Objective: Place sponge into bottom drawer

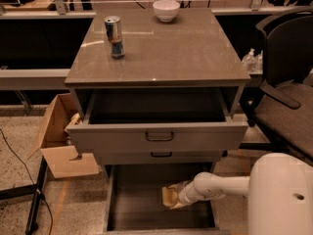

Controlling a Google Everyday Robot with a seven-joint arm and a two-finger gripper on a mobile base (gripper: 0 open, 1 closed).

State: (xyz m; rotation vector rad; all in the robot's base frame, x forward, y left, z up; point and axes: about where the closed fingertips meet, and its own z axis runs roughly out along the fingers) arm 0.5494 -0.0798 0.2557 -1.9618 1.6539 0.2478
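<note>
The sponge point(169, 196) is a small pale yellow block low inside the open bottom drawer point(132, 207), toward its right side. My white arm reaches in from the lower right, and my gripper point(177, 199) is right at the sponge, over the drawer's dark floor. The arm covers the sponge's right end. I cannot tell whether the sponge rests on the floor or hangs just above it.
The top drawer point(159, 136) is pulled out and overhangs the bottom one; the thin middle drawer point(161, 155) is shut. A can point(114, 36) and a white bowl point(166, 10) stand on the cabinet top. A cardboard box point(61, 136) sits left, a black chair point(288, 87) right.
</note>
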